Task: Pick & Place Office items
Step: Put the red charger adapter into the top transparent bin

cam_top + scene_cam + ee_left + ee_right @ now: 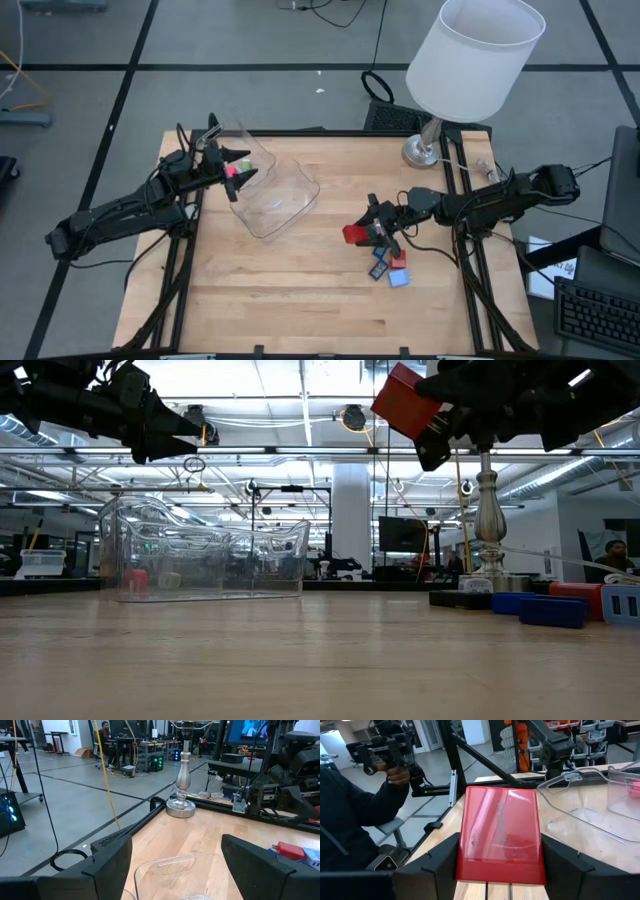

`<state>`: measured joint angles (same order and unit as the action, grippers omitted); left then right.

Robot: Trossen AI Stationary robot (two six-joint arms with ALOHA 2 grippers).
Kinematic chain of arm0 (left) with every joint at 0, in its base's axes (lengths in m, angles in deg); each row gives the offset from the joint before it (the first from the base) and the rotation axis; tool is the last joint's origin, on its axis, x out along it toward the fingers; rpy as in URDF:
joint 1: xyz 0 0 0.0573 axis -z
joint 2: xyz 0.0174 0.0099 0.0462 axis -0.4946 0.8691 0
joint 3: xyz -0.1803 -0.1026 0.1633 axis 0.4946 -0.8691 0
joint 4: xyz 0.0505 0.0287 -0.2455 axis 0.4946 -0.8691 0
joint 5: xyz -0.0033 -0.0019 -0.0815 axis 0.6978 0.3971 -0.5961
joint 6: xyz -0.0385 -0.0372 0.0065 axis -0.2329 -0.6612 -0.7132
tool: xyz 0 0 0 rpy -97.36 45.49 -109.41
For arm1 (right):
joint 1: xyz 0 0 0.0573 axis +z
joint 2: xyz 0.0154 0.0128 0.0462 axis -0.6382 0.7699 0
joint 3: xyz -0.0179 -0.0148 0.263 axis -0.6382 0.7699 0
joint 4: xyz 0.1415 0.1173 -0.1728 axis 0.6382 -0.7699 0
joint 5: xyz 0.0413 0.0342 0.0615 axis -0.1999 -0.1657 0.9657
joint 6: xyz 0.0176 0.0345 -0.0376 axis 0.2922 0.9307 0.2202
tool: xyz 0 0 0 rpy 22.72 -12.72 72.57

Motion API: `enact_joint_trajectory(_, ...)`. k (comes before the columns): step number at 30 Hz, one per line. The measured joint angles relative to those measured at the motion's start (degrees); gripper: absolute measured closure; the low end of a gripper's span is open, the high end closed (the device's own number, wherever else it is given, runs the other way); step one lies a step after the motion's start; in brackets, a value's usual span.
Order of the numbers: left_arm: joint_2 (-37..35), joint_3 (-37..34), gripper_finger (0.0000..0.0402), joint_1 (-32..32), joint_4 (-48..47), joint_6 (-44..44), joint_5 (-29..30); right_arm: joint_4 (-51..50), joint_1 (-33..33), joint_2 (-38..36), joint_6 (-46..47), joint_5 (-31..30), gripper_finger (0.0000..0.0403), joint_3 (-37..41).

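Note:
My right gripper [368,233] is shut on a flat red rectangle [500,832] and hangs high over the table [405,402], right of the middle. Below and near it lie other small pieces: blue ones [398,279], a red one [575,589] and a dark one [460,598]. My left gripper [236,170] is open and hovers over the left end of the clear container [275,200]. A red cube [137,578] rests on the container's floor. In the high view a red and a green bit [240,165] show under the left fingers. My right gripper pinches the flat red rectangle between its two fingers [445,862], one on each long side, near its rear end [470,865]. The fingers come from the table's right, and most of the piece juts out past them. It is lifted clear [405,402] and tilted.
The white-shaded lamp [478,52] stands at the far right corner, its metal base [181,805] on the table. The container [200,555] takes up the left-middle. A person's arm and hand [395,775] show beyond the table. Bare wood [300,300] spans the near half.

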<state>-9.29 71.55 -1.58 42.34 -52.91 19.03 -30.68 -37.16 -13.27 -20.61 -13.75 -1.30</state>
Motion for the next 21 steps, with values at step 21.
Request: enact_joint_trajectory(21,15.3,0.0,0.0092,5.2,14.8,-32.8,-5.5,-4.9,-0.2,0.0,-14.2,-26.2,0.0188,-0.9)
